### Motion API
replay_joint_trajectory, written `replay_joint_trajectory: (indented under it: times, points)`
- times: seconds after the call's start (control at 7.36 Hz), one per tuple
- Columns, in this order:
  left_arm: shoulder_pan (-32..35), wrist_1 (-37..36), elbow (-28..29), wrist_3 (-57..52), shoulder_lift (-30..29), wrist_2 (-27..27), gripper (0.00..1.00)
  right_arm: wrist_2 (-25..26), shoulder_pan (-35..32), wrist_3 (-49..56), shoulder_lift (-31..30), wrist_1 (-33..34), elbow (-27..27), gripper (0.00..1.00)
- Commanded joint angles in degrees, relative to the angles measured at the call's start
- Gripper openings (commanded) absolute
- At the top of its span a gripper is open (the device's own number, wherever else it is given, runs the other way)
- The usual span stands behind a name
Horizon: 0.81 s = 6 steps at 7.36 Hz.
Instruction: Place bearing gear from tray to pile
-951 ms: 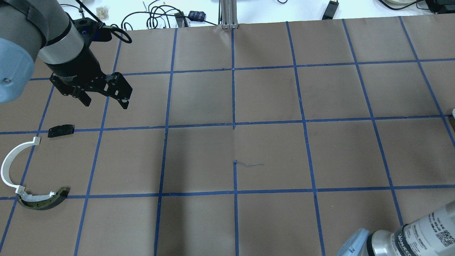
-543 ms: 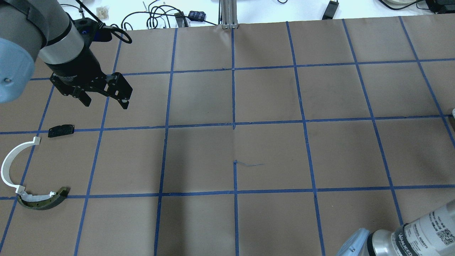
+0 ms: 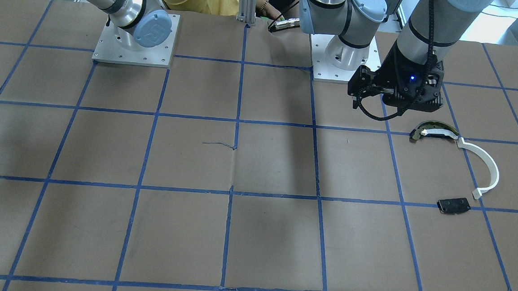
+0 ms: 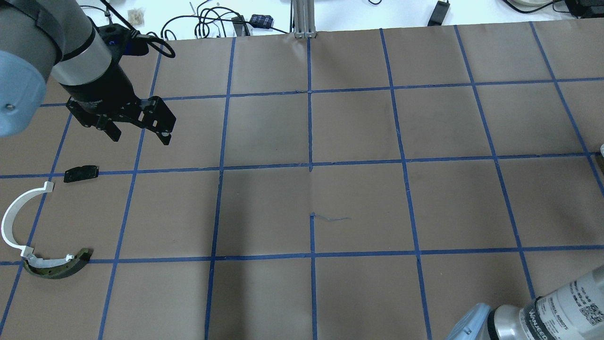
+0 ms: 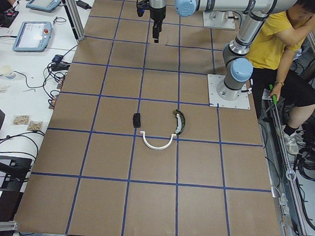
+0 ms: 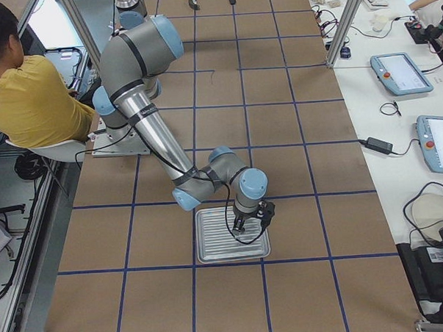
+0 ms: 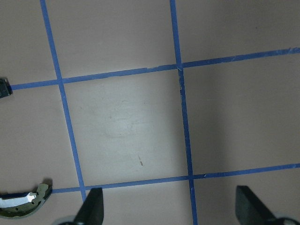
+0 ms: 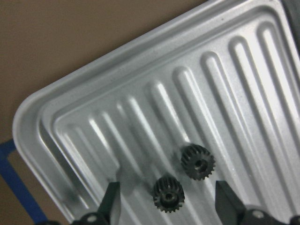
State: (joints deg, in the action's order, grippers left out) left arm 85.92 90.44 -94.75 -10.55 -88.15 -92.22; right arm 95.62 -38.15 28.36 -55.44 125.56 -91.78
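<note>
In the tray (image 8: 26, 122), one gear (image 8: 168, 193) stands bore-up squarely between the right gripper's (image 8: 167, 190) spread, empty fingers, and a second gear (image 8: 198, 162) sits just beyond. The left gripper (image 4: 140, 138), also spread, hovers by the pile (image 4: 56, 270), far from the tray, so the right arm is nearer.

Below the right jaws the tray (image 8: 225, 93) is ribbed, glossy bare metal; the bearing gear (image 8: 167, 193) seen between them is matt black. Under the left jaws, the desk (image 7: 126, 126) wears matt brown paper.
</note>
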Motion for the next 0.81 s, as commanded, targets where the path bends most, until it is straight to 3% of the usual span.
replay_joint_trajectory:
  times: [0.0, 0.68]
  points:
    - [0.04, 0.0, 0.0, 0.0, -0.01, -0.06, 1.0, 0.09, 0.0, -0.06, 0.07, -0.22, -0.07, 0.57]
    - [0.04, 0.0, -0.17, 0.0, 0.08, -0.86, 1.0, 0.26, 0.0, -0.06, -0.11, -1.81, 0.2, 0.22]
